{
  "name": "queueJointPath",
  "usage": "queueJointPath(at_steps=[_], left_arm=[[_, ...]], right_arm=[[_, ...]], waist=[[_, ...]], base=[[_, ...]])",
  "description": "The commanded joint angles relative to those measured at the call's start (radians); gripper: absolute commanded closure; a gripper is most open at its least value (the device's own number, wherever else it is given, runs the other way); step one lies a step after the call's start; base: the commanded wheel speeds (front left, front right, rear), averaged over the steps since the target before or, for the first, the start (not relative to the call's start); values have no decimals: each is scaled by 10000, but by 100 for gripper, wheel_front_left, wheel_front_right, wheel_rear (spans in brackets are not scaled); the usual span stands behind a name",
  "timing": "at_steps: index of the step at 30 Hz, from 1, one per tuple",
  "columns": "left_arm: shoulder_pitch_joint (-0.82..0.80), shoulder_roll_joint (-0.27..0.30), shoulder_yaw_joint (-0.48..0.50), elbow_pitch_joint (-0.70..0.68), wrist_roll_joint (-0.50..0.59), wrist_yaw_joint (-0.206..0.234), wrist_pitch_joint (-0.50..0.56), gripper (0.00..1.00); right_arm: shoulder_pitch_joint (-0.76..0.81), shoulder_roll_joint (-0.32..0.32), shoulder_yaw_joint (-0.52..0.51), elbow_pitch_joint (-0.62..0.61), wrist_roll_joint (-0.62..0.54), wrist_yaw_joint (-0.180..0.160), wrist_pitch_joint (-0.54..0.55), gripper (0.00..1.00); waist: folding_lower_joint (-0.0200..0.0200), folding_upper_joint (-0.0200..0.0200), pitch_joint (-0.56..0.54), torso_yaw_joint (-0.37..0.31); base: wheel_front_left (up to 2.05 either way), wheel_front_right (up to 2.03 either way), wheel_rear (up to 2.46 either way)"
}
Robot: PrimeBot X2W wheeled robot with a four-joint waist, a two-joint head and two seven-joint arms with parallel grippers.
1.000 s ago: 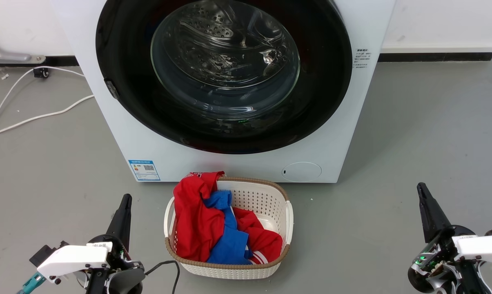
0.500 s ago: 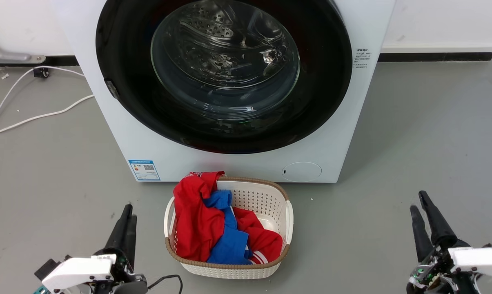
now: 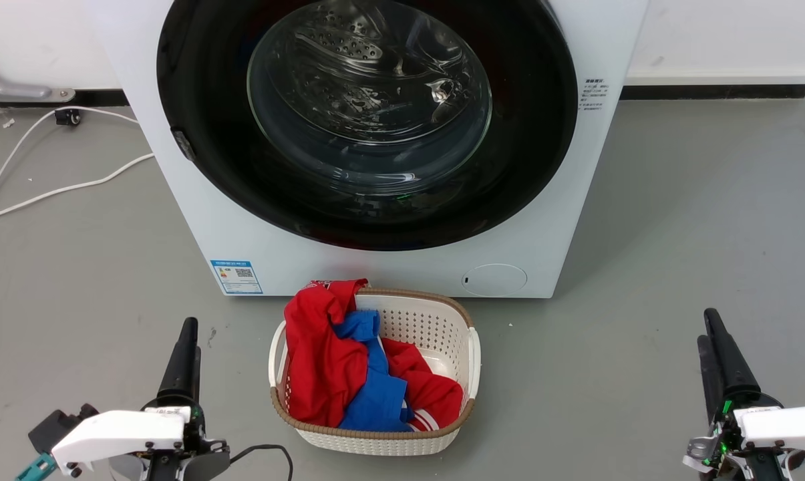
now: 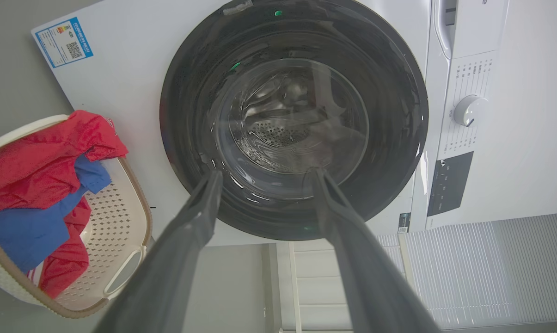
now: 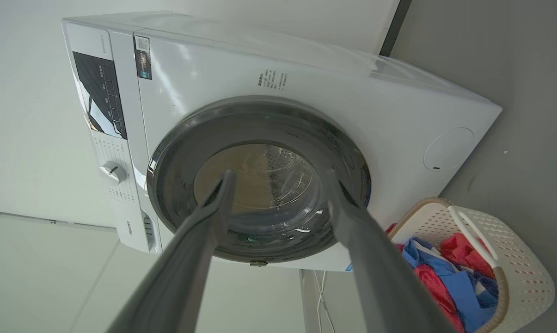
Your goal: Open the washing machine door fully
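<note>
The washing machine door [image 3: 369,120] is a big round glossy black disc with a bulging glass bowl, lying flat and closed against the white machine front [image 3: 208,220]. My left gripper [image 3: 190,334] stands low at the lower left, well short of the machine, fingers pointing at it. In the left wrist view the left gripper [image 4: 265,172] is open and empty, the door [image 4: 296,120] beyond it. At the lower right my right gripper [image 3: 707,327] also stays apart from the machine. It is open and empty [image 5: 279,172], with the door [image 5: 269,203] ahead.
A white laundry basket [image 3: 472,361] with red and blue clothes stands on the floor just before the machine, between my arms. A white cable [image 3: 55,190] runs over the grey floor at the left. A small round white flap [image 3: 494,279] sits low on the machine front.
My left gripper has shifted a little left and my right gripper a little right. The door has not moved.
</note>
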State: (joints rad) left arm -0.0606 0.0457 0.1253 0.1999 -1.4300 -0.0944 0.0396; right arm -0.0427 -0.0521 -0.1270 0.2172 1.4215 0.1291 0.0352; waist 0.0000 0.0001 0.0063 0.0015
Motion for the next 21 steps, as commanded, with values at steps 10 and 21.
queueJointPath(at_steps=[10, 21], left_arm=[[138, 37, -638, -1038, 3035, 927, -490, 0], [303, 172, -1236, -1410, 5389, 1630, -907, 0]], right_arm=[[108, -26, 66, -1217, -2980, 16, -487, 0], [393, -20, 422, -1980, -5736, 18, -900, 0]], waist=[[0, -1, 37, 15], [0, -1, 59, 41]], base=[[0, 0, 0], [0, 0, 0]])
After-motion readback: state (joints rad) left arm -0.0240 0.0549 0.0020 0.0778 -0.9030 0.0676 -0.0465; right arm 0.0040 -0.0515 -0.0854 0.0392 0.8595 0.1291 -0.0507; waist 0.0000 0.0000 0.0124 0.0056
